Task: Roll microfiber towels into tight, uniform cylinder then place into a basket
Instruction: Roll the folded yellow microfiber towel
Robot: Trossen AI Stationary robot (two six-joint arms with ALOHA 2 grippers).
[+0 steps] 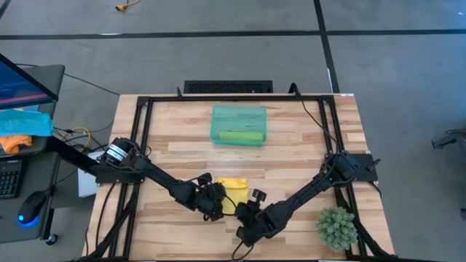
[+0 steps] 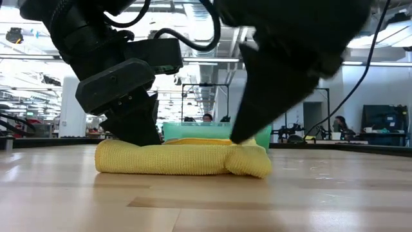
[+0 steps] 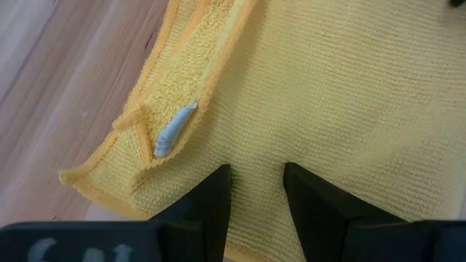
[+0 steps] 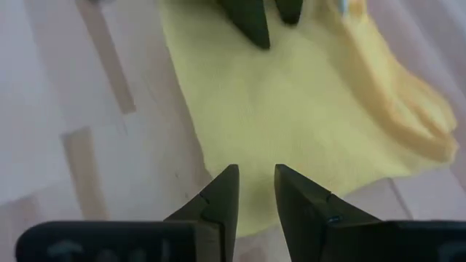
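Note:
The yellow towel point(image 1: 233, 192) lies folded in several layers on the wooden table near its front edge. It shows as a low flat bundle point(image 2: 180, 158) in the low view, and a hem corner with a pale label point(image 3: 175, 129) is turned over on top. My left gripper point(image 3: 256, 193) comes down on the towel's left part. My right gripper point(image 4: 253, 191) comes down at its near right edge. Both have a narrow gap between the fingers. The teal basket point(image 1: 218, 116) stands at the far centre with a rolled lime green towel point(image 1: 240, 136) lying in it. My left gripper sets its two fingertips point(image 3: 215, 191) on the towel's top layer point(image 3: 256, 156), slanting down from the table's left. The cloth between them lies flat and ungathered on the table. My right gripper reaches the towel's near right edge point(image 4: 251, 149) with its fingertips point(image 2: 239, 136), slanting down from the right. I cannot tell whether any cloth is caught between them.
A small green plant point(image 1: 337, 227) stands at the table's near right corner. Black frame rails point(image 1: 142, 131) run along the table's sides. Left of the table, a desk holds blue and orange cloths point(image 1: 22, 129). There is bare wood between the towel and the basket.

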